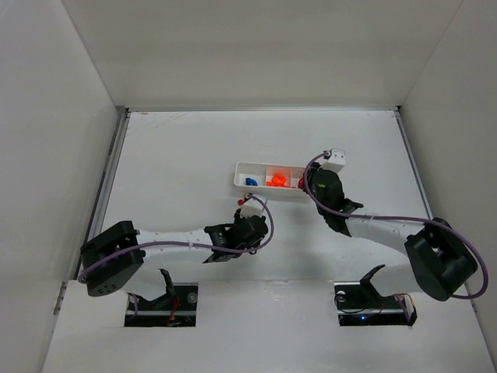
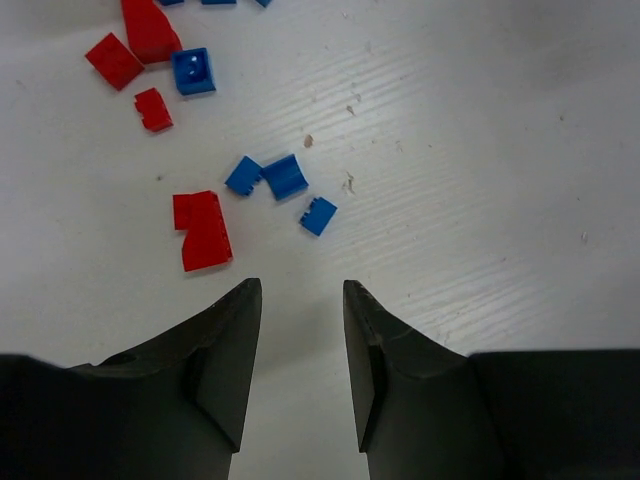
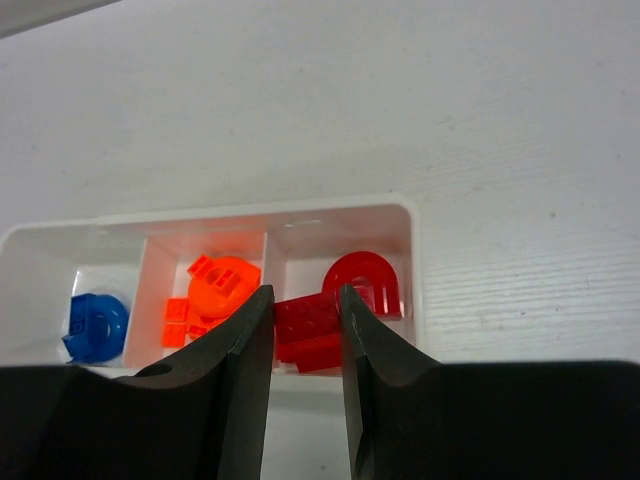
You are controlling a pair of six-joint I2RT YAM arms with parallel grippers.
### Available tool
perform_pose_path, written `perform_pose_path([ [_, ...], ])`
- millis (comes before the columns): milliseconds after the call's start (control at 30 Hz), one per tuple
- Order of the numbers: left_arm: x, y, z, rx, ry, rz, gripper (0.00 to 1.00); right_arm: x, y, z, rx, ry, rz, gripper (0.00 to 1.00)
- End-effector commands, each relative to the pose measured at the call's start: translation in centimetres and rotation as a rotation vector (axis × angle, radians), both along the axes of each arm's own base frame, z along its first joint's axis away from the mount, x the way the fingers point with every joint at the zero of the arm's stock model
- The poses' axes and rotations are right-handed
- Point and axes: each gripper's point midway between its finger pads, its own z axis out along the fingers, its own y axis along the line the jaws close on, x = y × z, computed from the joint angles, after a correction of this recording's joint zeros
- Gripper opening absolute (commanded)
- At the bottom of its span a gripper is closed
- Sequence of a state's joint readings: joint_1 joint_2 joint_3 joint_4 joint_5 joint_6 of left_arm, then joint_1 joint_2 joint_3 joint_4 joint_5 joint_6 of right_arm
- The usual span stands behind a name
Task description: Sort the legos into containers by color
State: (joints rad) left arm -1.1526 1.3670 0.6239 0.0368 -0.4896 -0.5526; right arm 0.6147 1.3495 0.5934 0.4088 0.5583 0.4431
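The white tray has three compartments: a blue ring piece in the left one, orange legos in the middle one, and a red arch piece in the right one. My right gripper is low over the right compartment, its jaws close together on a red brick. My left gripper is open and empty above the table. Loose blue legos and red legos lie just ahead of it. In the top view the tray is at mid-table.
More red and blue pieces lie at the upper left of the left wrist view. White walls enclose the table on three sides. The left arm stretches across the near middle of the table.
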Motion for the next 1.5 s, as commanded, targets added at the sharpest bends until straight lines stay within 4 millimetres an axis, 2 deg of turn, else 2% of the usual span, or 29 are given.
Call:
perform_pose_path([
  [0, 0.2, -2.1, 1.6, -0.02, -0.04, -0.045, 0.35, 0.5, 0.3, 0.2, 0.025, -0.009, 0.016, 0.29],
  [133, -0.6, -2.7, 0.6, 0.011, -0.031, -0.073, 0.35, 0.8, 0.2, 0.3, 0.02, -0.01, 0.013, 0.46],
  [233, -0.6, -2.8, 0.2, 0.022, -0.033, -0.069, 0.34, 0.5, 0.1, 0.8, 0.024, -0.021, 0.014, 0.5],
  [567, 1.1, -3.2, -1.1, 0.06, -0.061, -0.057, 0.32, -0.8, -0.1, 0.7, 0.048, -0.032, 0.025, 0.49],
  [833, 2.6, -2.8, -2.1, 0.109, -0.07, -0.047, 0.31, -0.9, 0.0, 0.0, 0.053, -0.021, 0.025, 0.49],
  [1133, 2.6, -3.3, -2.6, 0.117, -0.072, -0.075, 0.18, -0.9, -0.1, -0.2, 0.057, -0.018, 0.021, 0.49],
  [1200, 2.5, -3.5, -2.5, 0.117, -0.08, -0.083, 0.13, -0.9, -0.1, -0.2, 0.059, -0.018, 0.021, 0.49],
  [1300, 2.3, -4.0, -1.2, 0.086, -0.093, -0.09, 0.09, -1.1, -0.2, -0.2, 0.06, -0.02, 0.021, 0.49],
  [1467, 2.6, -4.8, 4.1, -0.051, -0.153, -0.086, 0.09, -1.5, -0.4, 0.4, 0.076, -0.037, 0.022, 0.49],
])
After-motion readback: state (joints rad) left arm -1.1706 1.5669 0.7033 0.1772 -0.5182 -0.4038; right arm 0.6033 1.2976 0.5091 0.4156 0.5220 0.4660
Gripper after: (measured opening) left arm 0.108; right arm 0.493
